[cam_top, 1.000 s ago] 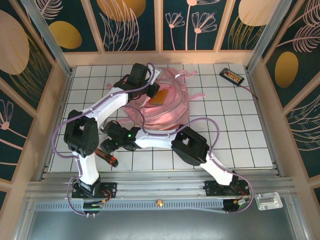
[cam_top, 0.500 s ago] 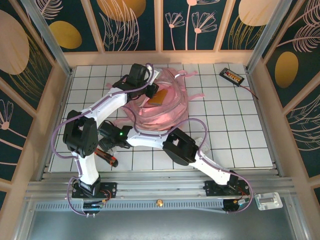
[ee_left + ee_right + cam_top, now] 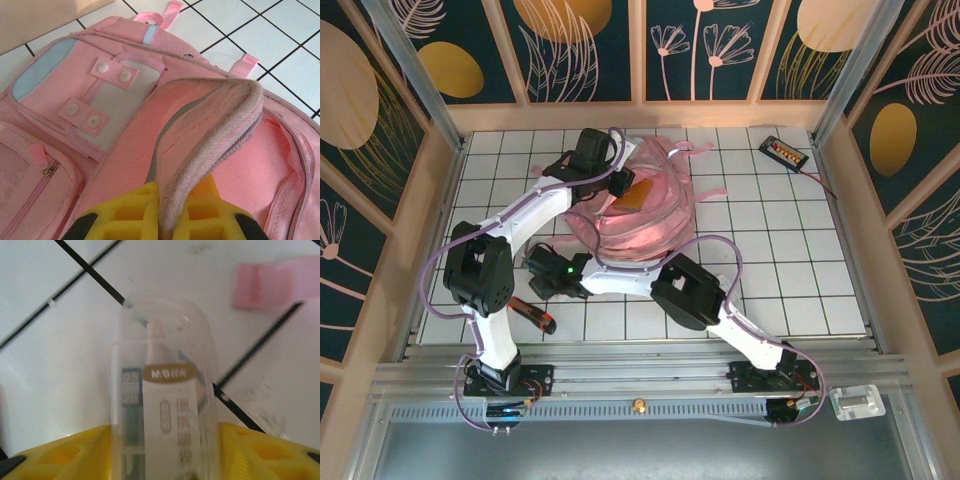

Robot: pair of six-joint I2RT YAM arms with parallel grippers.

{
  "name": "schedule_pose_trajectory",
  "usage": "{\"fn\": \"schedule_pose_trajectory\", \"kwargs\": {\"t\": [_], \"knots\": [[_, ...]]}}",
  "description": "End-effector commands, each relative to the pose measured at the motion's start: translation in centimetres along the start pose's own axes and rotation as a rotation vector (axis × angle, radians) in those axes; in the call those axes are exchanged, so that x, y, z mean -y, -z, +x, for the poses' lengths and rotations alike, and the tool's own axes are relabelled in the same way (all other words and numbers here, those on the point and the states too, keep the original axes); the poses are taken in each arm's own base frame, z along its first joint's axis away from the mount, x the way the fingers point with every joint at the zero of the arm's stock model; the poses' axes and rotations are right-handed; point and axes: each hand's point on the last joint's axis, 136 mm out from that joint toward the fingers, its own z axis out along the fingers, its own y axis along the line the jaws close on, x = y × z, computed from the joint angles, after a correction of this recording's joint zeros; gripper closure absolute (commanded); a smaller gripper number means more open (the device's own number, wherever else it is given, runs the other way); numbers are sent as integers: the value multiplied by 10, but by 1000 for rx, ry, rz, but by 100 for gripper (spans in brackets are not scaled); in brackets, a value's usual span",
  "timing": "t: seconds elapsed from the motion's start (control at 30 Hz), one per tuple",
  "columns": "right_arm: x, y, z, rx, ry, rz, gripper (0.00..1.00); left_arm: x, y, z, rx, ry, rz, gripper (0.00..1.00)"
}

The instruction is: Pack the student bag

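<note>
The student bag [image 3: 655,215] lies at the middle back of the tiled table, pink, its main mouth held up. My left gripper [image 3: 620,186] is shut on the bag's grey zipper rim [image 3: 220,130], which is pinched between the yellow fingers [image 3: 120,215]; the front pockets [image 3: 90,95] lie beyond. My right gripper [image 3: 534,266] is low over the tiles at the bag's near-left corner. Its yellow fingers [image 3: 70,452] press both sides of a clear plastic pencil-lead case [image 3: 165,405] with a white and gold label. A pink strap [image 3: 275,282] lies just past it.
A red and black pen-like thing [image 3: 532,316] lies on the tiles near the left arm's base. A black box with an orange label and a cable [image 3: 784,152] sits at the back right. Wooden walls [image 3: 440,200] border the table.
The right gripper has moved a little away from the near edge toward the bag, and its jaws have narrowed onto the clear case. The left gripper keeps holding the zipper rim in place.
</note>
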Motion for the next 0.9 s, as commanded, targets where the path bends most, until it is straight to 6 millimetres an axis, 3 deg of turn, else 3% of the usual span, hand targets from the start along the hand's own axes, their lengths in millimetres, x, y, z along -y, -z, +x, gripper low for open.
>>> {"fn": "schedule_pose_trajectory", "kwargs": {"t": [0.0, 0.27, 0.5, 0.73, 0.87], "knots": [[26, 17, 13, -37, -37, 69, 48, -10, 21, -18, 63, 13, -29, 100], [34, 43, 11, 13, -59, 66, 52, -10, 22, -17, 64, 20, -33, 100], [35, 76, 4, 69, -123, -36, 55, -9, 21, -18, 71, 36, -27, 100], [36, 131, -10, 154, -242, -250, 56, -9, 20, -23, 81, 46, -22, 100], [48, 167, -4, 176, -330, -344, 56, -9, 21, -27, 88, 63, -18, 100]]}}
